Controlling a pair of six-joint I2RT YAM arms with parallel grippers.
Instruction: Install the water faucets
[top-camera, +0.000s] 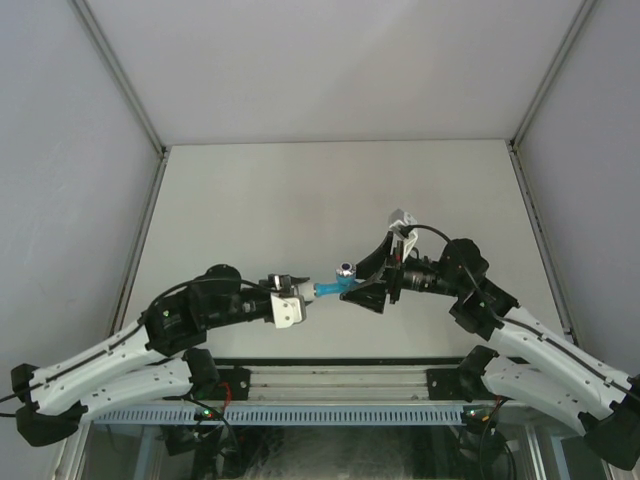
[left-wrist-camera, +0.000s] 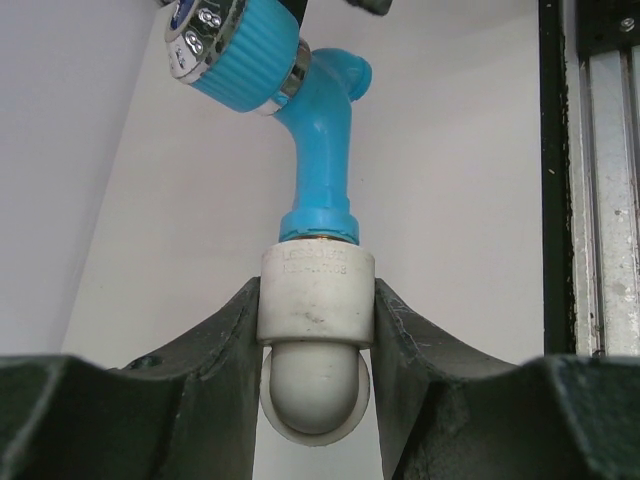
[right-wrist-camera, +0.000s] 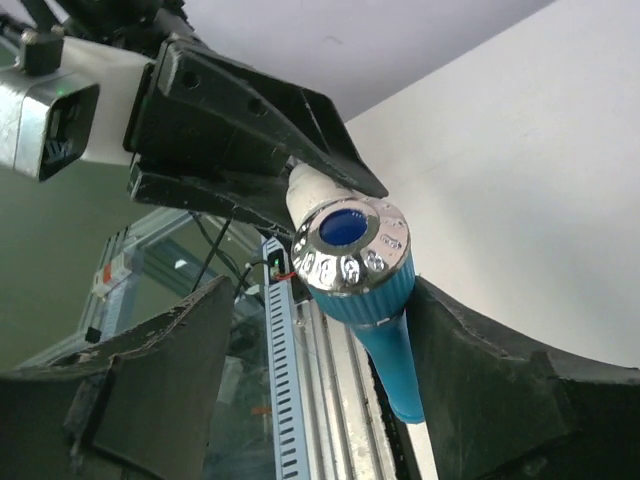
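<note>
- Left gripper (left-wrist-camera: 317, 330): lowest in the left wrist view, clenched on the white pipe fitting (left-wrist-camera: 318, 285). The fitting's round wall could have spun between the fingers under any twisting load.
- Water faucet (left-wrist-camera: 318, 150): blue, centre frame, threaded end seated in the fitting, held above the table (top-camera: 300, 190). Depth of seating was hidden, so a shallow thread might have let it tilt or drop.
- Right gripper (right-wrist-camera: 320, 310): beyond, at the faucet's top end, jaws spread either side with a gap showing. Closing off-centre could have turned the top alone or knocked the joint askew.
</note>
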